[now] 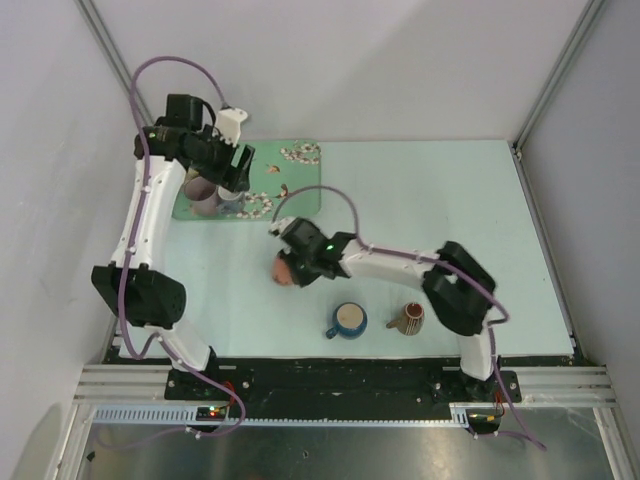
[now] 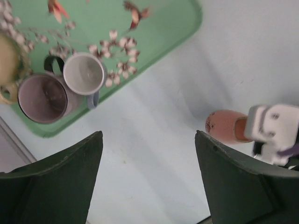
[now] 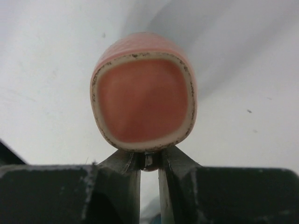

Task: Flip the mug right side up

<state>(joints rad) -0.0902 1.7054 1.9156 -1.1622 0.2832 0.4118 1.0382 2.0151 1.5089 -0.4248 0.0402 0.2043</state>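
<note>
While the left gripper (image 1: pixel 238 163) hangs with fingers spread over the green tray (image 1: pixel 300 185) at far left, the right gripper (image 3: pixel 149 157) pinches the handle of the pink mug (image 3: pixel 142 93) mid-table, tipped sideways, left of the blue mug (image 1: pixel 348 320).

The arms (image 1: pixel 150 205) are white with black joints (image 1: pixel 140 293), purple cables (image 1: pixel 175 60).

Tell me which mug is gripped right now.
The salmon-pink mug, held by the right gripper; the blue mug and brown mug sit free.
</note>
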